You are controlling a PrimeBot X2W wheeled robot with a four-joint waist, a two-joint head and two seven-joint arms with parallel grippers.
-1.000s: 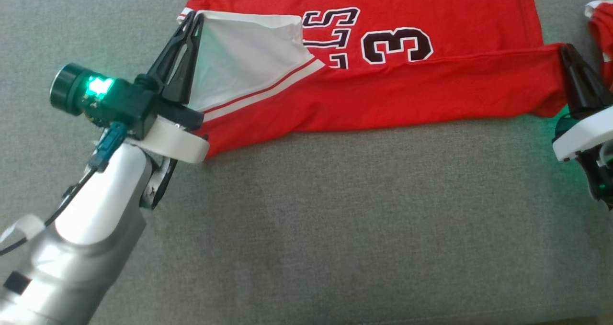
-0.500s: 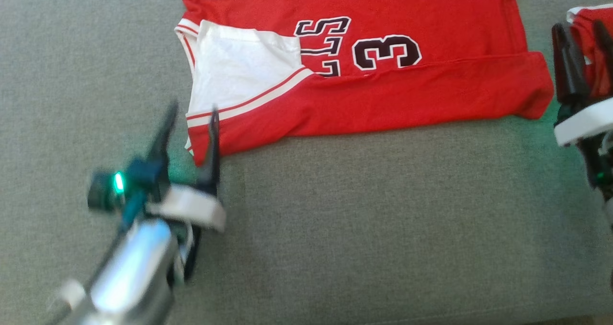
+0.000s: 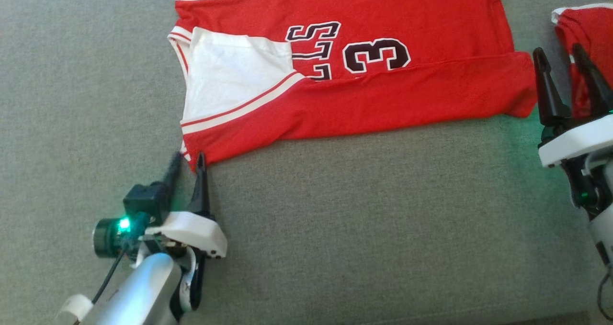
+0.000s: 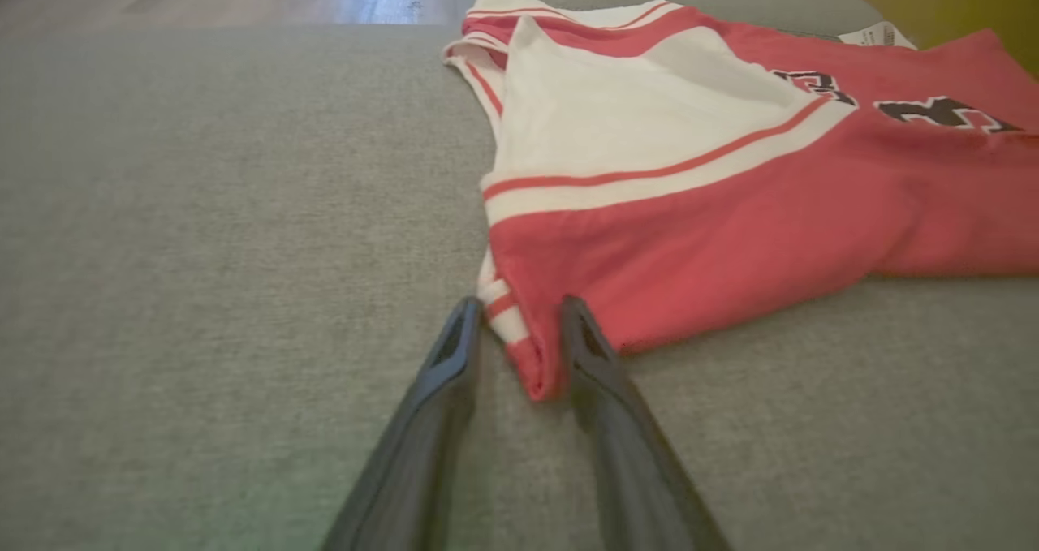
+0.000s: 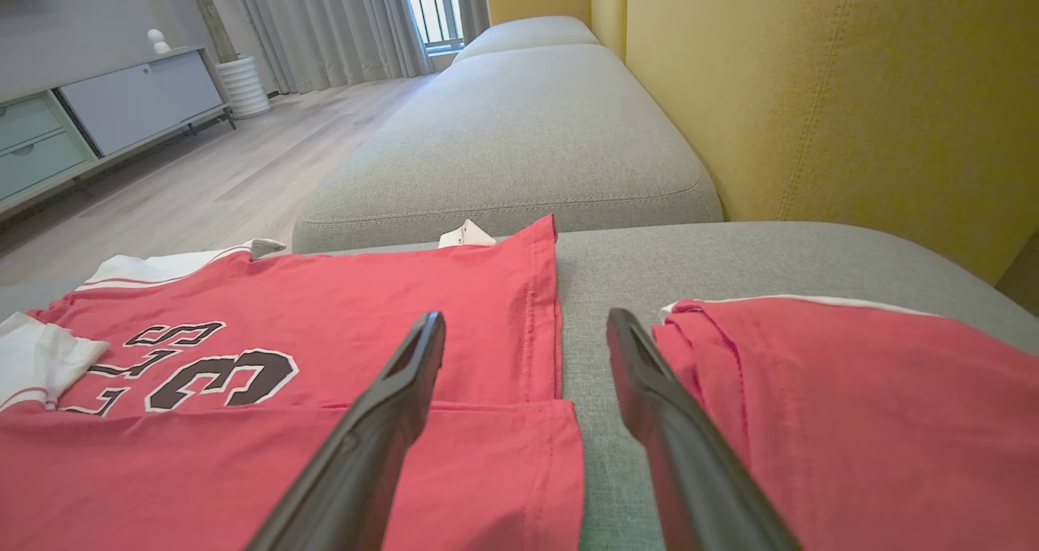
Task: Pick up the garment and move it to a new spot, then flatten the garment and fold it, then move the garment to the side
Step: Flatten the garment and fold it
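The garment (image 3: 383, 100) is a red jersey with a white shoulder panel and a black "3". It lies flat on the grey sofa cushion (image 3: 335, 229), its near strip folded up over the front. My left gripper (image 3: 189, 156) sits low at the garment's near left corner. In the left wrist view the garment (image 4: 730, 226) puts that corner between the parted fingers of the left gripper (image 4: 519, 303), which are open. My right gripper (image 3: 560, 54) stands open beside the garment's right edge. In the right wrist view the right gripper (image 5: 526, 324) is empty, one finger over the garment (image 5: 325, 291).
A second red cloth (image 3: 586, 33) lies just right of my right gripper, close to its outer finger (image 5: 649, 372). The yellow sofa back (image 5: 812, 88) rises behind it. Another grey cushion (image 5: 519, 129) lies beyond, with wooden floor (image 5: 203, 186) and a cabinet (image 5: 122, 96) further off.
Both grippers opened and let go of the folded strip, which now lies flat. The left gripper drew back to the near left corner and narrowed a little. The head camera shifted slightly.
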